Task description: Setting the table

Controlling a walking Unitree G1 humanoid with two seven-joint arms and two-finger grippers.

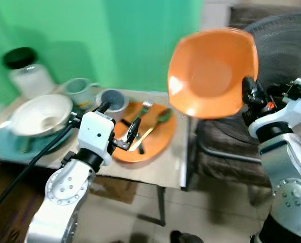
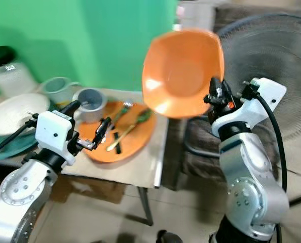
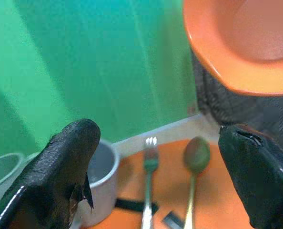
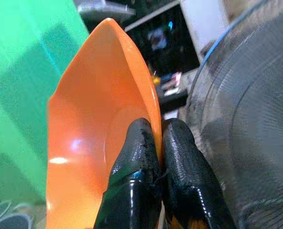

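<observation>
My right gripper (image 1: 248,91) is shut on the rim of an orange square bowl (image 1: 211,73), held up in the air to the right of the table with its hollow facing me. In the right wrist view both fingers (image 4: 146,162) pinch the bowl's edge (image 4: 98,133). An orange plate (image 1: 148,134) lies on the table's right part with a silver fork (image 3: 149,167) and a gold-handled spoon (image 3: 196,155) on it. My left gripper (image 1: 133,134) hovers open well above the table. A grey cup (image 1: 112,100) stands behind the plate.
On the small table (image 1: 155,169) stand a white bowl (image 1: 39,115) on a teal plate (image 1: 6,144), a light mug (image 1: 79,91) and a lidded jar (image 1: 26,73). A green wall is behind. A large fan (image 1: 287,55) and a chair (image 1: 226,147) stand right of the table.
</observation>
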